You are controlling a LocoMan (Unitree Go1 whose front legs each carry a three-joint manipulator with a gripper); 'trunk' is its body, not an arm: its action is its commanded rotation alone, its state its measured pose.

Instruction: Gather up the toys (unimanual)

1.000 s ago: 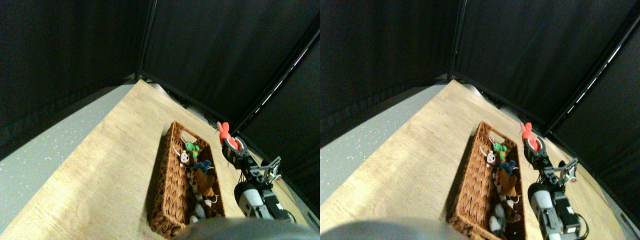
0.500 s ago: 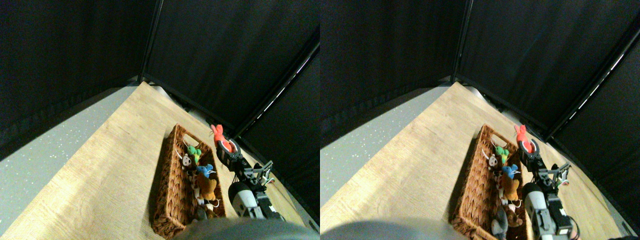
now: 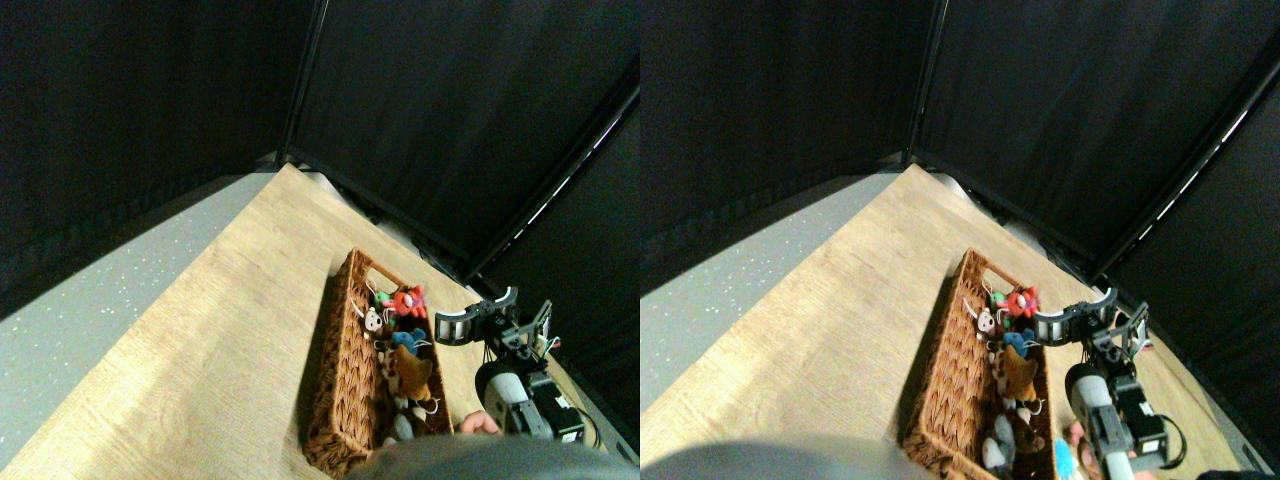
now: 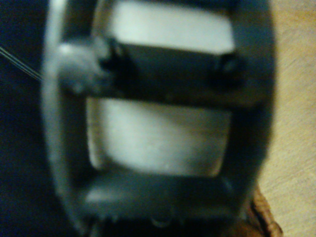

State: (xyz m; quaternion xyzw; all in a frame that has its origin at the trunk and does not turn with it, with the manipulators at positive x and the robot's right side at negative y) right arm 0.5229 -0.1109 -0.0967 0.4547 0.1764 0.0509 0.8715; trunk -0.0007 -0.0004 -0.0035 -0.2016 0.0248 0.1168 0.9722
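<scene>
The red toy (image 3: 408, 299) lies in the basket (image 3: 340, 400); the right gripper (image 3: 478, 315) beside it has fingers spread wide, holding nothing.

My forward view is dim, ringed by near-black curtains, with straight lines bowing at the edges from the wide lens. Soft overhead light brightens the wooden tabletop (image 3: 200, 340), and a thin bright strip glints along the right-hand curtain frame. The wicker basket (image 3: 345, 390) casts a short shadow on its left side. My wrist view is heavily blurred: my pincer (image 4: 158, 123) frame fills it, out of focus, against a pale glow.
</scene>
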